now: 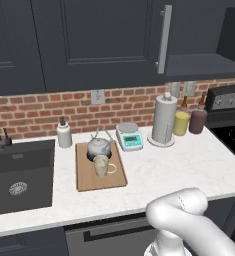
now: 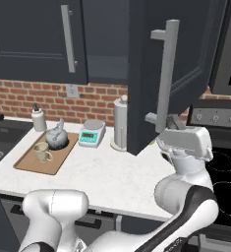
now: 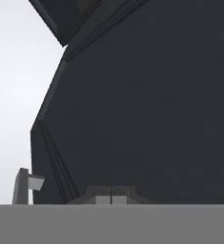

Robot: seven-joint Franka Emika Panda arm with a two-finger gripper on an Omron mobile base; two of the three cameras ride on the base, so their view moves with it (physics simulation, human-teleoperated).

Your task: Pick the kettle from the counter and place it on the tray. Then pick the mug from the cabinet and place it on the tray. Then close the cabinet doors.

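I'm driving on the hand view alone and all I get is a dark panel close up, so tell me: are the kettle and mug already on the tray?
Observer: Yes. The kettle and the mug both stand on the tray, mug in front of the kettle.
Operator: Which door am I facing?
Observer: The right cabinet door, swung out over the counter. The hand sits by the lower end of its bar handle.
Operator: Is the gripper open?
Observer: No, the gripper is shut, fingertips together against the panel.
Operator: And the left door?
Observer: The left door looks closed flat.
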